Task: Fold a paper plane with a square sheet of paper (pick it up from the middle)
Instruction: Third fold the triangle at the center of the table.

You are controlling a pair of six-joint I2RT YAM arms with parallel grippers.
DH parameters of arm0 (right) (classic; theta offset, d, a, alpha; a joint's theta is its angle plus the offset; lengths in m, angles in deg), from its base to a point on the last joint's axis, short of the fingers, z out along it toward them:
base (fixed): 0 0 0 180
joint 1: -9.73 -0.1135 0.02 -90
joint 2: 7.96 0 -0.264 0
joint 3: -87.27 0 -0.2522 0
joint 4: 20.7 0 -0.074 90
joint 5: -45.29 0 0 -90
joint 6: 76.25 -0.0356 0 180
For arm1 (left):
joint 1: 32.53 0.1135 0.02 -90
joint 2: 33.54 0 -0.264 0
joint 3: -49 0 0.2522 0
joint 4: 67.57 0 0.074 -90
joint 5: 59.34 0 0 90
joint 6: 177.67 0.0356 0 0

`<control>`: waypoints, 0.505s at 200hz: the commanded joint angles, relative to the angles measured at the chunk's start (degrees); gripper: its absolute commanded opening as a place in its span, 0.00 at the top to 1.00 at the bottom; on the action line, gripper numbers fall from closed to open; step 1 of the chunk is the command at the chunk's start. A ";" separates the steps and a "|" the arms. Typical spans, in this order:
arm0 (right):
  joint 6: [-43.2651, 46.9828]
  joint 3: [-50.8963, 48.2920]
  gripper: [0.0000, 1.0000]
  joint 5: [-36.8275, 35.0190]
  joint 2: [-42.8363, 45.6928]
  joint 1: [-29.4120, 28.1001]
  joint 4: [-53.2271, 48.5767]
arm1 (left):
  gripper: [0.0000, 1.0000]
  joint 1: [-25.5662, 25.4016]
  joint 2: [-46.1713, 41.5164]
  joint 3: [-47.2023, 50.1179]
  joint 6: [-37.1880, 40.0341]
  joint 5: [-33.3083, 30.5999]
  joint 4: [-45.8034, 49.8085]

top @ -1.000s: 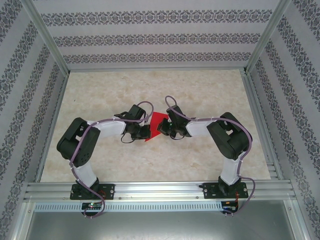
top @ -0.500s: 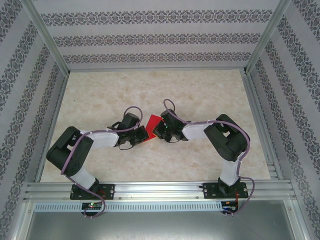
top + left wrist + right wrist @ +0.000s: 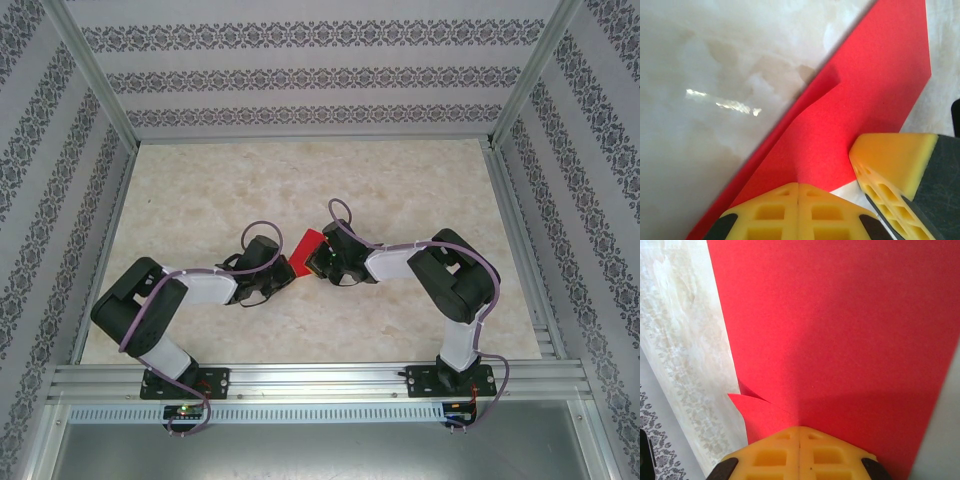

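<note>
I had the left end effector (image 3: 798,186) and the right end effector (image 3: 799,430) each pressing shut fingers down on the square sheet of paper (image 3: 307,243) from opposite sides, mid counter (image 3: 400,190), probably steadying it for a crease.

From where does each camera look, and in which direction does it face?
Top external: above and behind the arms, facing down at the table; both arms show, left end effector and right end effector meeting at the red paper.
Left wrist: on the left arm, facing along its shut yellow fingers onto the red paper.
Right wrist: on the right arm, same way; its shut fingers below, red paper ahead.
Shared: all three see the red paper.
</note>
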 commanded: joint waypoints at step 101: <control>-0.08 -2.53 1.00 -7.58 -0.32 -0.13 -11.57 | 1.00 4.34 -3.64 -0.18 -3.63 -10.69 20.81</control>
